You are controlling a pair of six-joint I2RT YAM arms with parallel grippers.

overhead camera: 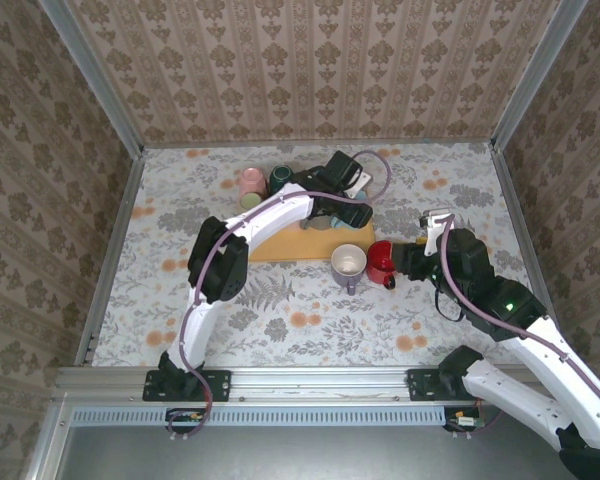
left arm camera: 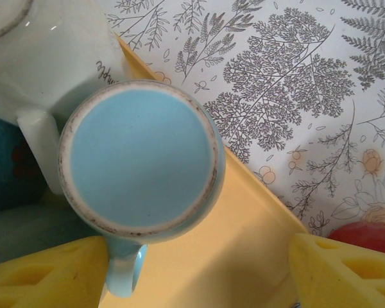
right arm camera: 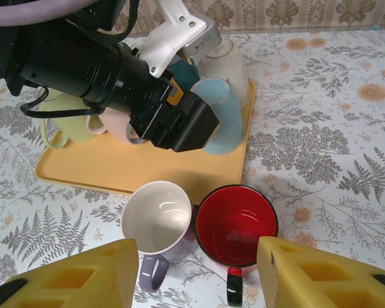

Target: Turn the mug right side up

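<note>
A light blue mug (left arm camera: pixel 141 160) stands upside down on the yellow tray (left arm camera: pixel 244 237), base up, its handle (left arm camera: pixel 123 273) beside my left finger (left arm camera: pixel 45 276). My left gripper (left arm camera: pixel 199 276) hovers over it, open, with the mug just ahead of the fingertips and the far finger well apart from it. The right wrist view has this mug (right arm camera: pixel 219 115) at the tray's right edge, partly behind the left arm's wrist (right arm camera: pixel 173 115). My right gripper (right arm camera: pixel 199 276) is half open above two upright mugs, a purple one (right arm camera: pixel 157 218) and a red one (right arm camera: pixel 236 226).
More mugs crowd the tray: a white one (left arm camera: pixel 45 51) touching the blue mug, a pink one (overhead camera: pixel 250 181), a dark teal one (overhead camera: pixel 280 178) and a pale green one (right arm camera: pixel 67 125). The purple (overhead camera: pixel 348 265) and red (overhead camera: pixel 381 262) mugs stand just off the tray's (overhead camera: pixel 280 248) front right corner. Walls enclose the table.
</note>
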